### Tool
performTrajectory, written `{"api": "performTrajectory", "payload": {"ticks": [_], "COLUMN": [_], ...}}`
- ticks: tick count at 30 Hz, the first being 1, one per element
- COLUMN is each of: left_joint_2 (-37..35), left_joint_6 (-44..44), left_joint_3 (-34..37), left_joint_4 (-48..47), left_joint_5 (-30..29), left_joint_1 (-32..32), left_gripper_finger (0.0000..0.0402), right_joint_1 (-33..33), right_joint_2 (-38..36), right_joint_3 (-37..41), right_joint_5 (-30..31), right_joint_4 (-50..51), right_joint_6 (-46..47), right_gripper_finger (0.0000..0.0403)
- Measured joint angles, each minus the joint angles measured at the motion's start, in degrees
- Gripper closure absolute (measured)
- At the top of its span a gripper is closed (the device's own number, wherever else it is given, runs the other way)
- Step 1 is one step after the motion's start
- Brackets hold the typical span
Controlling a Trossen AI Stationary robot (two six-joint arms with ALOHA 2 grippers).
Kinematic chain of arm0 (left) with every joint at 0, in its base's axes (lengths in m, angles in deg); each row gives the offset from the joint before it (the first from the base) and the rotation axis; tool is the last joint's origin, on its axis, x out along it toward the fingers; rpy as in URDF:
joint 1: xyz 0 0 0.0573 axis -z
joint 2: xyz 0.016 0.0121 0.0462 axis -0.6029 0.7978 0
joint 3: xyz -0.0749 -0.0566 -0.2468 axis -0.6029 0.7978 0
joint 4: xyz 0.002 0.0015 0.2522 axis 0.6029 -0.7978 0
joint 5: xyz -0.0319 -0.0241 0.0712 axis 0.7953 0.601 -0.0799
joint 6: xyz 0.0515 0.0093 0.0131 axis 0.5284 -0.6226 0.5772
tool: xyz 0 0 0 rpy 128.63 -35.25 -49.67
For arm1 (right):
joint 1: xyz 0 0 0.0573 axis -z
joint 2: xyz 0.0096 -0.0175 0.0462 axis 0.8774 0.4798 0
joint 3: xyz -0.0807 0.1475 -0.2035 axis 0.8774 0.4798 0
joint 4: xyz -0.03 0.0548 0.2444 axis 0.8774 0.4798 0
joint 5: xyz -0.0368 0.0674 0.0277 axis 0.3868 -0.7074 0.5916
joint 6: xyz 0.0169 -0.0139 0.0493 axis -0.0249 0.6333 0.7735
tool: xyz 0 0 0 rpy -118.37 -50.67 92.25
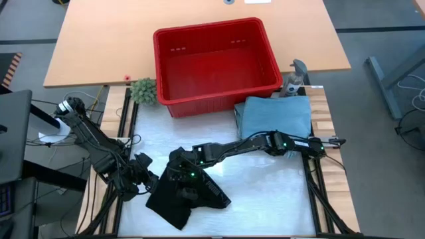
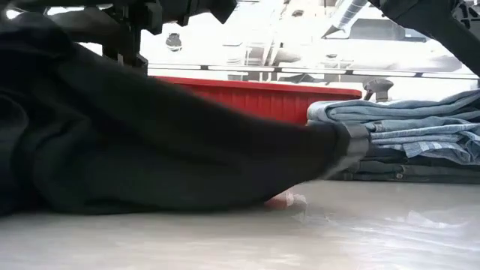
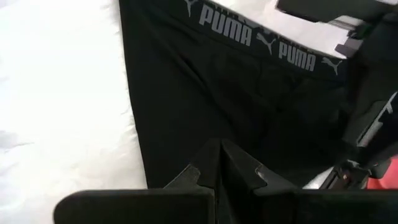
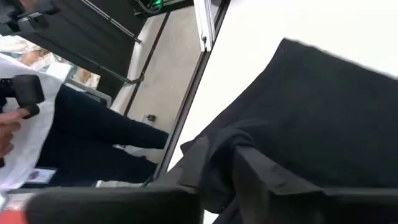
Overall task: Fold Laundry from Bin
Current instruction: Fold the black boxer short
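Left gripper: the left gripper is seen at the left edge of the black garment, near the front-left part of the white work surface; its fingers are pressed together over the black fabric, and nothing is seen pinched between them.

Black garment: a black pair of underwear is held up, rumpled, over the front-left part of the work surface. A dark waistband printed with grey "PUMA" lettering is shown in the left wrist view. In the low view the cloth is seen hanging over the surface with the waistband end lifted slightly.

Right gripper: the right gripper is reached across from the right side and is set on the middle of the black garment. A fold of black cloth is bunched at its fingers; they stand slightly apart.

Bin: the red bin is stood at the back edge of the work surface; no laundry is seen in it.

Folded stack: light blue denim pieces are piled at the back-right corner, just beside the bin's front-right corner; darker cloth is seen under the denim in the low view.

Plant: a small green plant is placed at the bin's left side.
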Motion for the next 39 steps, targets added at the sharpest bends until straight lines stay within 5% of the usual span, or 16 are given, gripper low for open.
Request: {"api": "performTrajectory", "payload": {"ticks": [11, 22, 30, 39], "left_joint_2": [0.0, 0.0, 0.0, 0.1], "left_joint_6": [1.0, 1.9, 0.0, 24.0], "left_joint_3": [0.0, 0.0, 0.0, 0.0], "left_joint_4": [-0.2, -1.9, -0.8, 26.3], "left_joint_5": [-2.5, -5.6, -6.0, -10.1], "left_joint_1": [0.0, 0.0, 0.0, 0.0], "left_gripper_finger": [0.0401, 0.0401, 0.0401, 0.0401], "right_joint_1": [2.0, 2.6, 2.6, 2.9], "right_joint_2": [-1.4, -1.8, -1.7, -1.7], "right_joint_3": [-2.4, -2.4, -1.4, -1.4], "right_joint_5": [-5.5, -5.1, 3.8, 6.4], "right_joint_4": [0.4, 0.4, 4.2, 5.6], "right_joint_6": [-1.3, -5.5, -13.6, -14.5], "right_gripper_finger": [0.0158, 0.0158, 0.0158, 0.0158]}}
